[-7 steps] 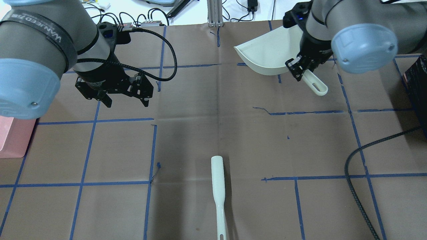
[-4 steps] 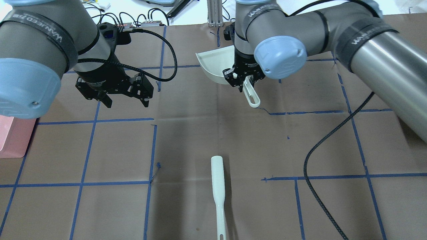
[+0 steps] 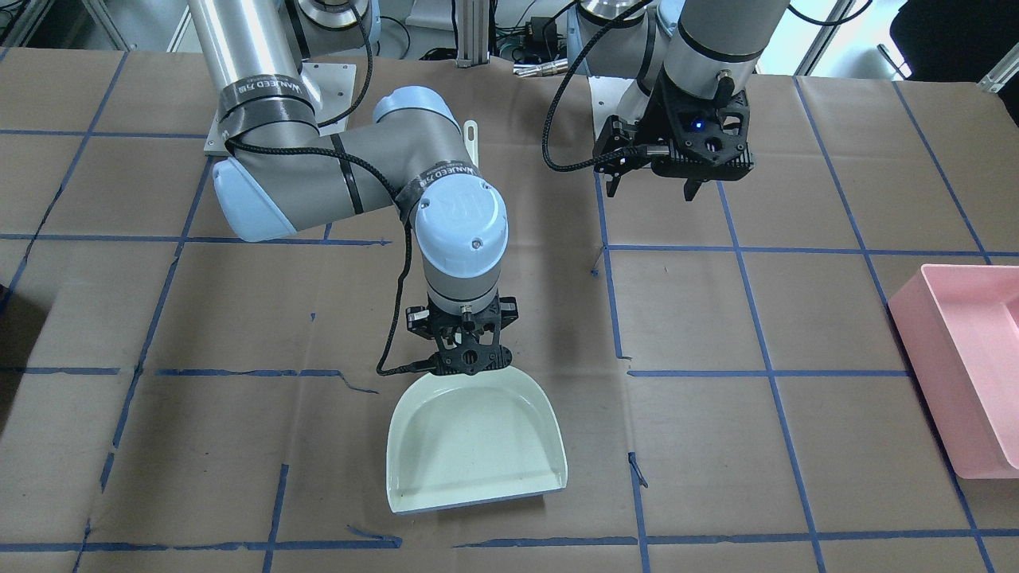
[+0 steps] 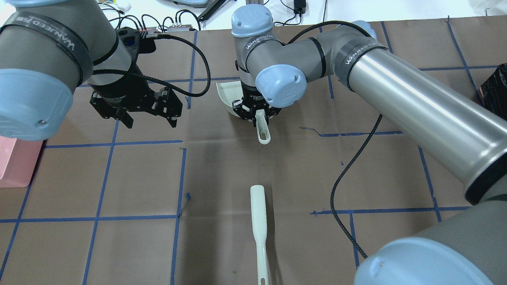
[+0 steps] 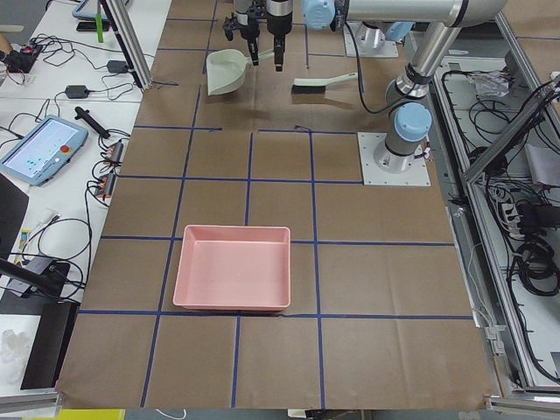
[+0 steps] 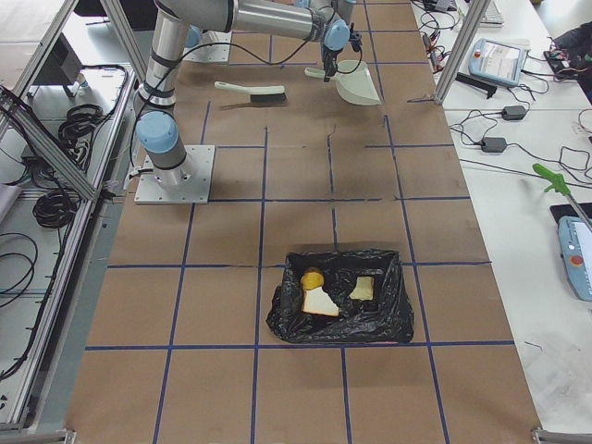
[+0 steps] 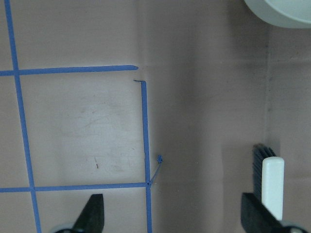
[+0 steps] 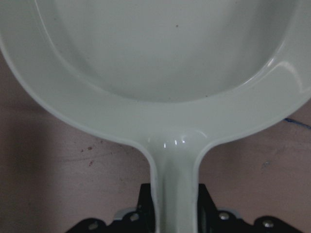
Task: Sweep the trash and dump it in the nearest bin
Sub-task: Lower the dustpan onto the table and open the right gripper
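Brown paper table [image 4: 119, 245], blue tape grid across it. Right gripper [image 4: 258, 114], top centre of the overhead view, is clamped on the handle [image 4: 263, 132] of the dustpan [image 3: 476, 446]. From overhead the right arm [image 4: 396, 87] hides most of the pan; only its left rim and the handle poke out. The front view shows the pan whole, lower centre. Its mouth faces the bottom of that frame and its handle the top, long axis running top to bottom. Whether it rests on the paper or hangs just over it, can't tell.

Left gripper [image 4: 151, 120], upper left overhead, holds nothing. Its fingers are spread wide above the table, well apart from the pan.

Brush [image 4: 258, 221] lies flat at bottom centre overhead, long axis top to bottom, head up-frame, handle end at the bottom edge. Its bristles are hidden beneath its back here. In the front view the right arm covers all but the handle tip.

Out to the right-side view: the trash [image 6: 322, 305] sits in the black bin [image 6: 398, 319], lower centre. Yellow lump [image 6: 312, 277] is at the bin's upper left, big bread slice [image 6: 316, 298] just below it, small bread piece [image 6: 362, 289] to the right. Pink bin [image 5: 234, 229] is centre frame in the left-side view; the overhead view cuts it off at the left edge.
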Robot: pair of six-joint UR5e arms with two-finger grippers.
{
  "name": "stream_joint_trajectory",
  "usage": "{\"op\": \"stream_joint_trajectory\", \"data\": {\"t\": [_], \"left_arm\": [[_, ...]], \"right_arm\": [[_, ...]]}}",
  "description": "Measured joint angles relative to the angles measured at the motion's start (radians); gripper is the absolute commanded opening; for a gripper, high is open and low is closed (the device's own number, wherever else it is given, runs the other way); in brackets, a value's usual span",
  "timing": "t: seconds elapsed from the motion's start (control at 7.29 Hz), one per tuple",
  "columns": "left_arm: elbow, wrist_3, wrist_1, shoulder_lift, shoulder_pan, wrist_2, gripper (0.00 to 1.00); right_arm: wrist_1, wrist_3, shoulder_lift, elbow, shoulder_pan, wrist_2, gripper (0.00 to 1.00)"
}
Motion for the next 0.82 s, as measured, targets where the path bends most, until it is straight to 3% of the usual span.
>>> {"op": "stream_joint_trajectory", "data": {"t": [0.82], "left_arm": [[0.0, 0.001, 0.0, -0.003, 0.0, 0.0, 1.0]], "right_arm": [[-0.106, 0.017, 0.079, 0.0, -0.006, -0.011, 0.01]]}}
